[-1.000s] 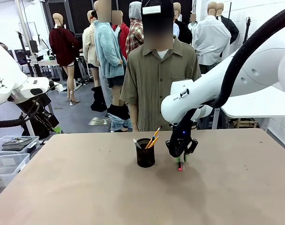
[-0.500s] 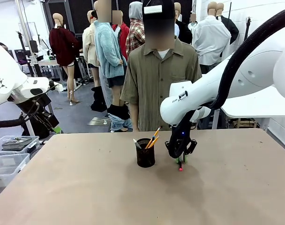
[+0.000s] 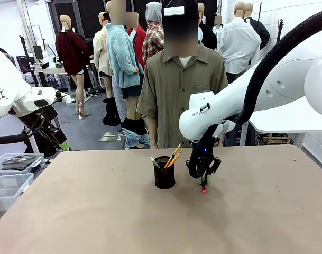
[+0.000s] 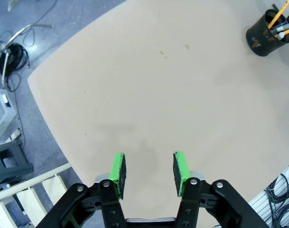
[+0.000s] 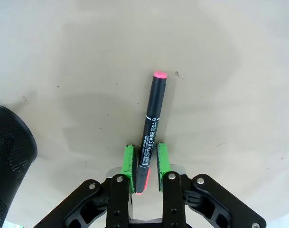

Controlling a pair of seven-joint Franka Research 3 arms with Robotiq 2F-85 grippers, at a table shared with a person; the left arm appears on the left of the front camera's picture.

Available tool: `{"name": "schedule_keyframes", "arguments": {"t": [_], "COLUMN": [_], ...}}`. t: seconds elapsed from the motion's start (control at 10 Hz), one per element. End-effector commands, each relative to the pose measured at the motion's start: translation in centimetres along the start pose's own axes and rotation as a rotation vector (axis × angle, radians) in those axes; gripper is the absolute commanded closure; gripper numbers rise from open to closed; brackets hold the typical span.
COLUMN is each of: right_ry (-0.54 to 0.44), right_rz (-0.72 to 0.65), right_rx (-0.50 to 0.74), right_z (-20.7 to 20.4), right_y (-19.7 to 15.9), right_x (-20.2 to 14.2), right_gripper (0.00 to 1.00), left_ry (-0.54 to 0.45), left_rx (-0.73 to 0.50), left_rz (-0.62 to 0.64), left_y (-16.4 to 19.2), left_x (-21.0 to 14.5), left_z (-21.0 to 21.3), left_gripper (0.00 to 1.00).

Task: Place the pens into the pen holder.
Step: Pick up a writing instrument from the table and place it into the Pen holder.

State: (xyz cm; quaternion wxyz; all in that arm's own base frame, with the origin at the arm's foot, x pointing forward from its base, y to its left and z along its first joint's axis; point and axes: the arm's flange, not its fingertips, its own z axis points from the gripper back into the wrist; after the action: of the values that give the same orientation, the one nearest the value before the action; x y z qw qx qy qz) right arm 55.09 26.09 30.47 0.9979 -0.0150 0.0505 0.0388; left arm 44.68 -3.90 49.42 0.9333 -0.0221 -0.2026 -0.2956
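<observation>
Pen (image 5: 151,128) sat between right pincer (image 5: 146,165) pads, nearly clamped; left pincer (image 4: 148,172) gaped idle. Best squeezed firmly midway, then lifted straight toward holder (image 3: 164,172).

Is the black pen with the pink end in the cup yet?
Not yet. The pen sits between the right gripper pads, beside the pen holder, outside it.

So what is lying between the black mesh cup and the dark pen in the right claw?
Nothing: in the right wrist view only bare table separates the pen holder from the dark pen between the right claw's pads.
</observation>
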Motion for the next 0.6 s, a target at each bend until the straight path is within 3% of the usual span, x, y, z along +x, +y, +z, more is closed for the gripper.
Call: {"name": "schedule_keyframes", "arguments": {"t": [0.0,0.2,0.5], "right_ry": [-0.011,0.02,0.012], "right_rz": [-0.021,-0.023,0.001], "right_rx": [-0.049,-0.051,0.049], "right_z": [0.2,-0.4,-0.1], "right_y": [0.2,0.1,-1.0], "right_x": [0.4,0.5,0.5], "right_gripper": [1.0,1.0,1.0], "left_ry": [0.001,0.001,0.001], "left_rx": [0.017,0.017,0.017], "left_rz": [0.005,0.005,0.005], "left_y": [0.1,0.1,0.1], "left_x": [0.1,0.1,0.1], "left_z": [0.1,0.1,0.1], "left_gripper": [0.46,0.46,0.46]}}
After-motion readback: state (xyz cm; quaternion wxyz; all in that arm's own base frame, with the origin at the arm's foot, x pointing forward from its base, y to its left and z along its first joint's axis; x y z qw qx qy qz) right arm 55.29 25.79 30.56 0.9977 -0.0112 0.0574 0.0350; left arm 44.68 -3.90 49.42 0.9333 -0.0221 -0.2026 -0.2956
